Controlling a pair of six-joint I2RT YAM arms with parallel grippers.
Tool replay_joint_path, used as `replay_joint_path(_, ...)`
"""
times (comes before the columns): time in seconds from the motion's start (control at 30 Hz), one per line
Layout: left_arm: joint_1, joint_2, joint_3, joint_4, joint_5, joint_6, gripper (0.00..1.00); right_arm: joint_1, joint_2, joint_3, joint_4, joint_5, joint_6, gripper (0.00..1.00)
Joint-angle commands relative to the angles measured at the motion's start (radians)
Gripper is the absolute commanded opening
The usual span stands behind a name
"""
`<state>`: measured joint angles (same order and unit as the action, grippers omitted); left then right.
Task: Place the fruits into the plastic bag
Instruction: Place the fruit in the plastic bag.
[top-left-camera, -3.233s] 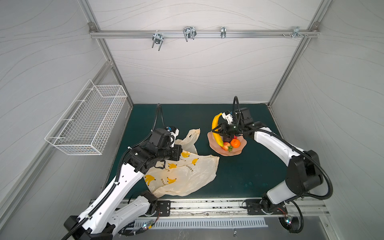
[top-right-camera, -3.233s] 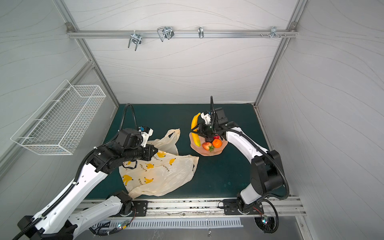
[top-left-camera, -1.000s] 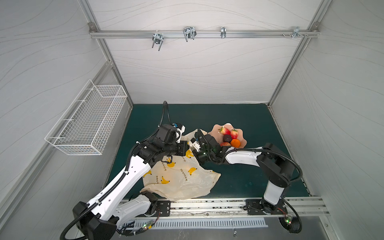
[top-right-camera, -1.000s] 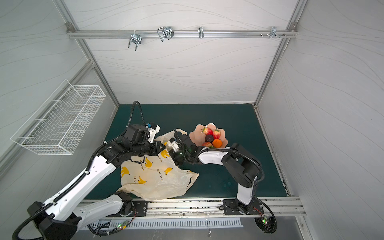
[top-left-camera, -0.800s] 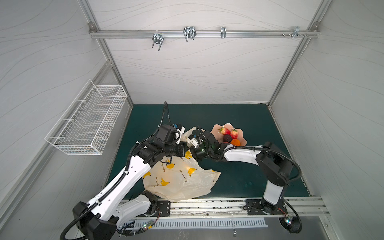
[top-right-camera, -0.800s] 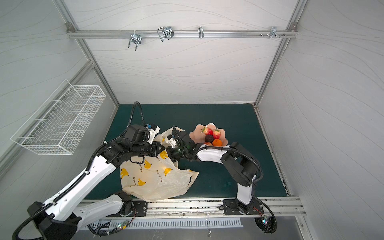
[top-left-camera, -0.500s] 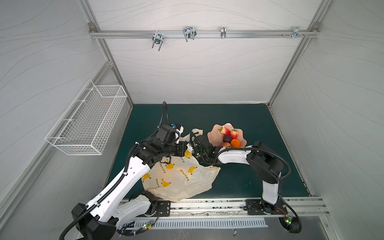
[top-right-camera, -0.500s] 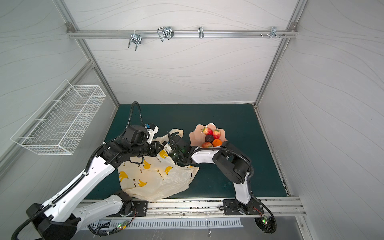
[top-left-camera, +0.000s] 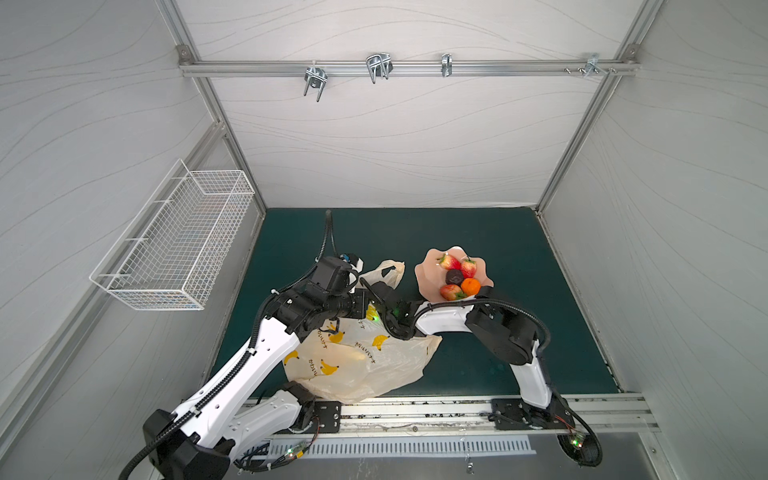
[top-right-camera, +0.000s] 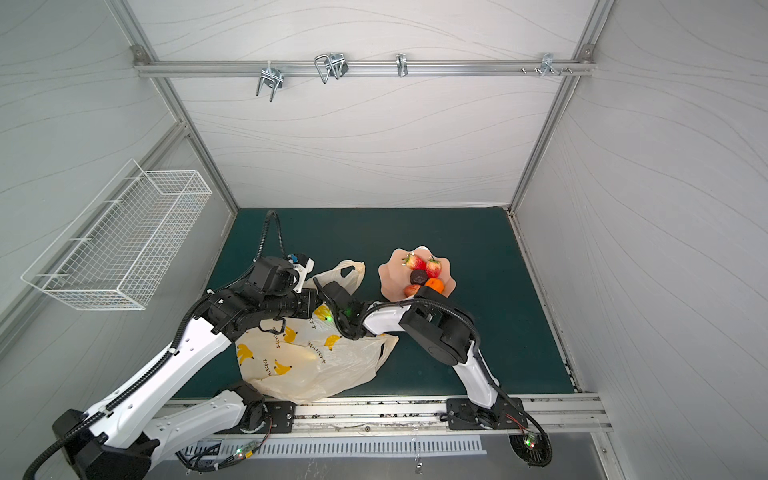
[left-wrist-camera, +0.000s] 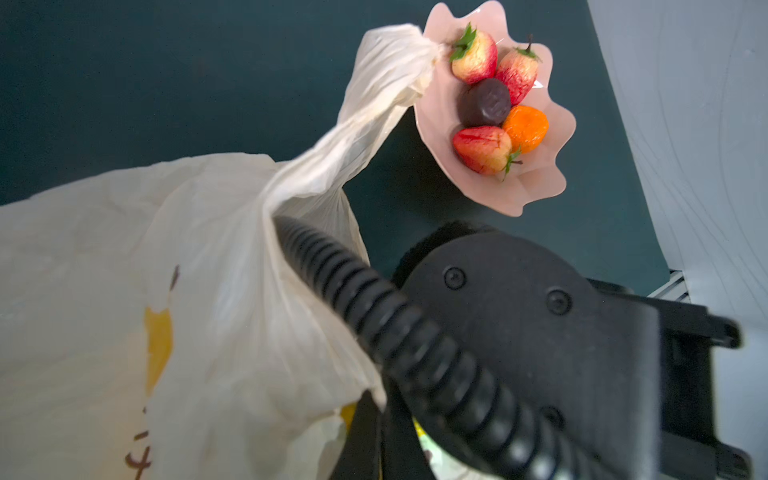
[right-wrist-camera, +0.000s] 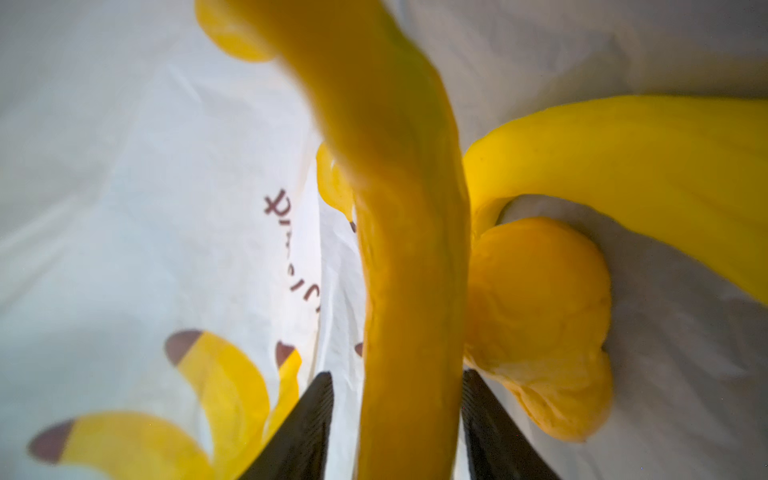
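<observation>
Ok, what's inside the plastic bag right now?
Inside the plastic bag: a long banana between the open fingers of the right tool, another curved yellow piece, and a lemon-like fruit. Both top views show nothing inside; the bag's film covers it.

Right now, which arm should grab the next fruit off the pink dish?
Right. The right gripper stands open around the banana inside the plastic bag, nearly free, and the pink dish lies on its side. The left gripper is shut on the bag, holding its mouth up.
</observation>
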<state>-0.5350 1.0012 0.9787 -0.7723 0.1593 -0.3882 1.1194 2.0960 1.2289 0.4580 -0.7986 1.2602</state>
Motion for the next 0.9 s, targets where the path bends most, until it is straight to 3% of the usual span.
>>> replay_joint_path(0.0,-0.008,0.0,0.032,0.105,0.026,0.026,0.0,0.036,0.041,0.037,-0.025,-0.028,0.05,0.76)
replay_joint_path(0.07,-0.008,0.0,0.04,0.102,0.025,0.033,0.0,0.034,0.045,0.03,-0.033,-0.031,0.058,0.87)
replay_joint_path(0.2,-0.008,-0.011,0.049,0.083,0.016,0.035,0.0,0.005,0.024,-0.031,0.023,-0.023,0.094,0.95)
replay_joint_path(0.63,-0.007,-0.095,0.044,-0.016,-0.051,0.019,0.0,-0.107,-0.146,-0.087,-0.186,-0.035,-0.047,0.99)
replay_joint_path(0.87,-0.007,-0.135,0.036,-0.041,-0.076,-0.001,0.0,-0.163,-0.284,-0.102,-0.43,0.022,-0.199,0.99)
